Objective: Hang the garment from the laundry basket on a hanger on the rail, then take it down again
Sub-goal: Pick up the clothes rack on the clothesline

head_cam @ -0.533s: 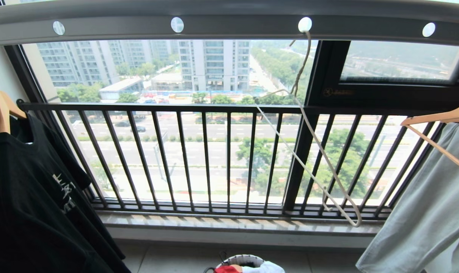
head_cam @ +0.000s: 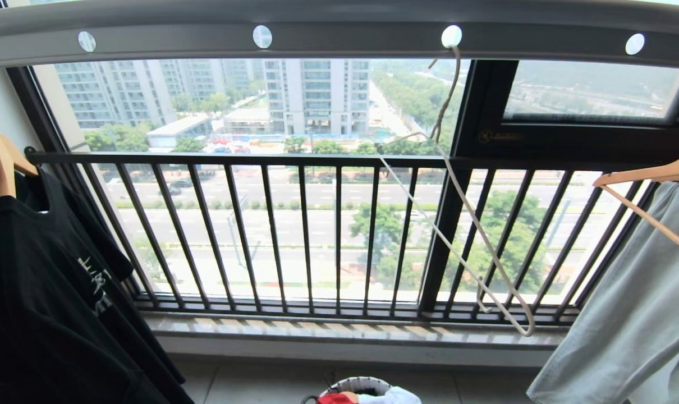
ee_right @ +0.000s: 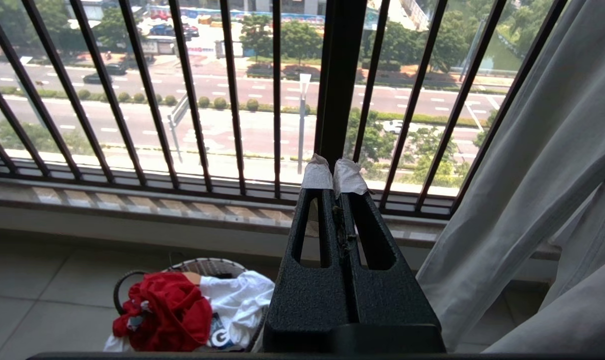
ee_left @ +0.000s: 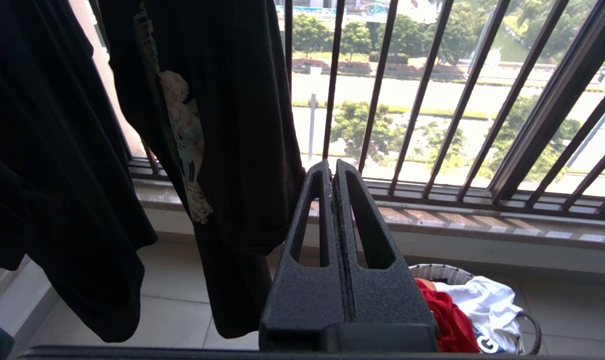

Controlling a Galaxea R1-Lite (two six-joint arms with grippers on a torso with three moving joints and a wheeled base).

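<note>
Left claw [ee_left: 334, 172]: fingers pressed together, empty, raised beside the black T-shirt [ee_left: 222, 125]. Right claw [ee_right: 334, 175]: likewise closed and empty, near the pale grey-green garment [ee_right: 527, 175]. Red garment [ee_right: 167, 310] lies bunched in the laundry basket [ee_right: 207, 266] on the floor. Cream hanger [head_cam: 468, 224] hangs bare from the rail [head_cam: 339, 33].
</note>
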